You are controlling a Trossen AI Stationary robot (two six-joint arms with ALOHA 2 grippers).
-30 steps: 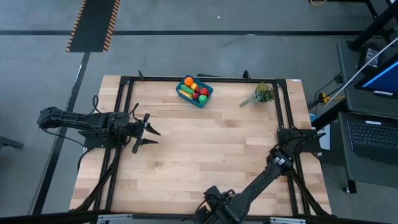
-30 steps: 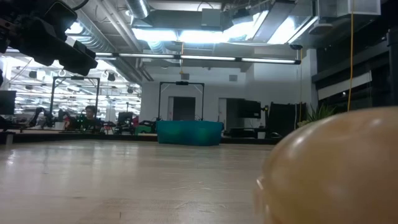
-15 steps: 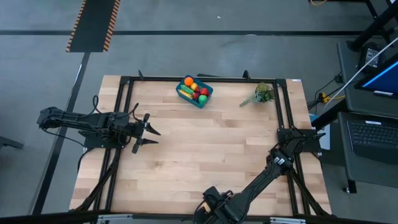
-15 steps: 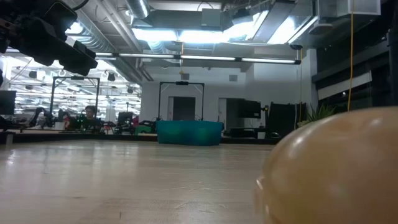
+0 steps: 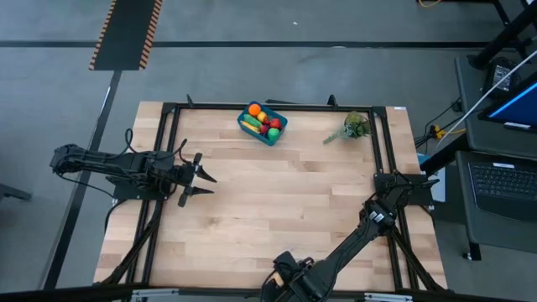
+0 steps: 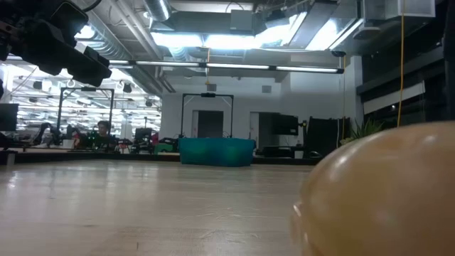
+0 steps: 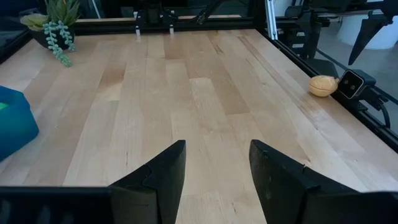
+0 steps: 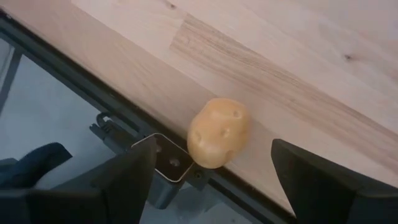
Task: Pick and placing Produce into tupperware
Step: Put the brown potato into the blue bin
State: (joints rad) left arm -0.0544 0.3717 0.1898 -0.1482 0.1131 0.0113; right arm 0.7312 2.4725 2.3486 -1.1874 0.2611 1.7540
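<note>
Pale wooden worktop holds one stray tan potato at its near edge, so the right pincer hovers wide over it, seemingly to grasp, while the left pincer, partly parted and empty, waits at the left, and the blue tupperware sits far off.

Left gripper hovers over the table's left side, fingers parted — right gripper low at the near edge, fingers wide.
</note>
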